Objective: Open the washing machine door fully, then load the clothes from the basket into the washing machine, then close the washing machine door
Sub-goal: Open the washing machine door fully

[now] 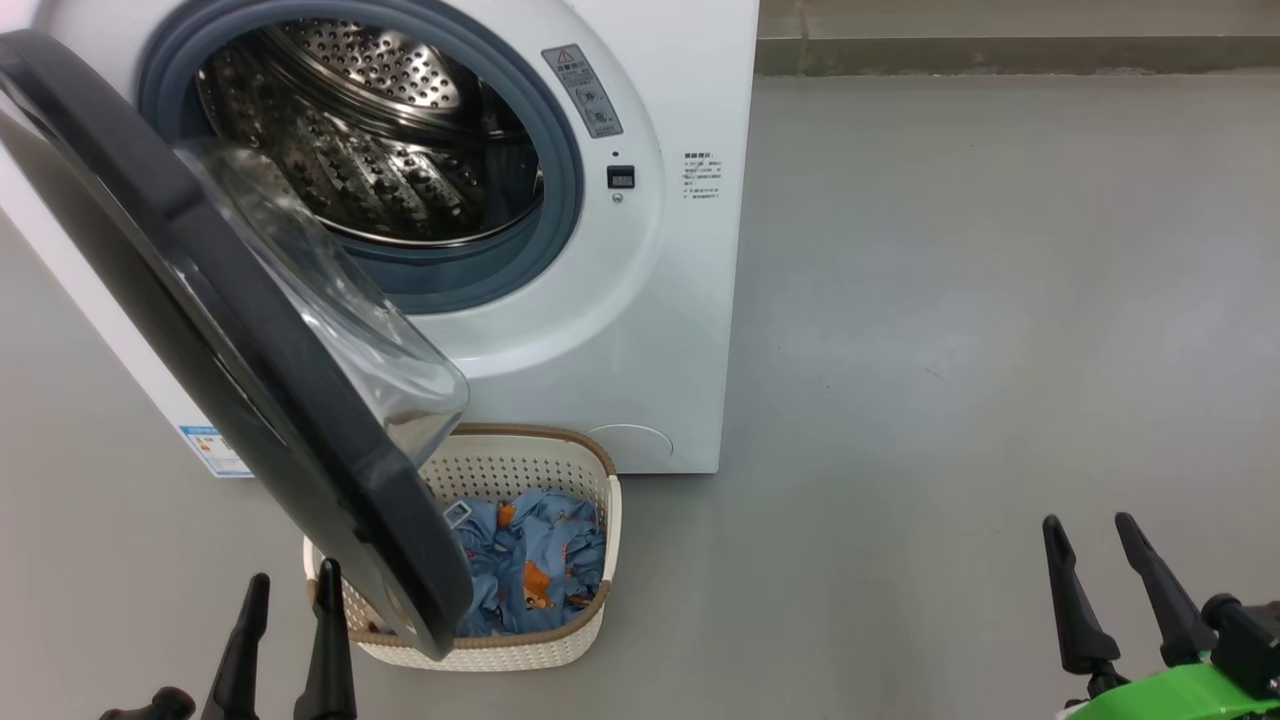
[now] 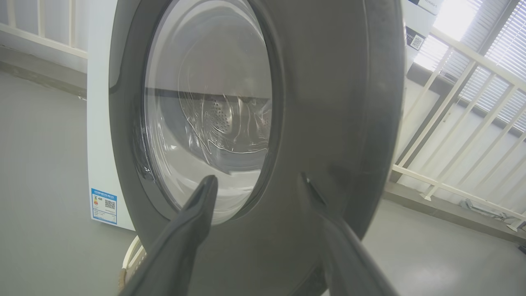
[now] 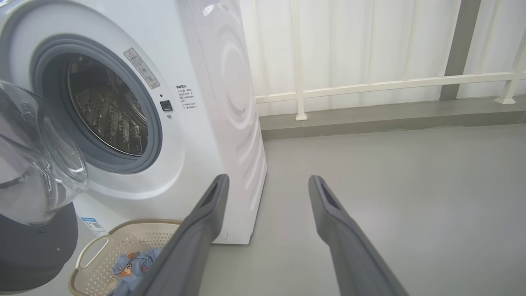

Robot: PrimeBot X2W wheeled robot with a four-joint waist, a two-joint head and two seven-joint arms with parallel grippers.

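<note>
Both arms low, left end effector (image 1: pixel 293 585) parted, empty beside washing machine door (image 1: pixel 225 330), right end effector (image 1: pixel 1088 535) parted over floor (image 1: pixel 950 300)

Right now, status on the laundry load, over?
Left gripper, right gripper open, empty. Washing machine door open, drum empty. Clothes in basket; door overhangs its left side.

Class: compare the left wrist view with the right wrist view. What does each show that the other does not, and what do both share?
Left wrist view, not the right: the dark outer face of the washing machine door, with the open left gripper in front of it. Right wrist view, not the left: the rubber ring, the clothes in the basket, and the open right gripper. Both: the washing machine, the door's glass bowl, the basket's rim and the blue label.
</note>
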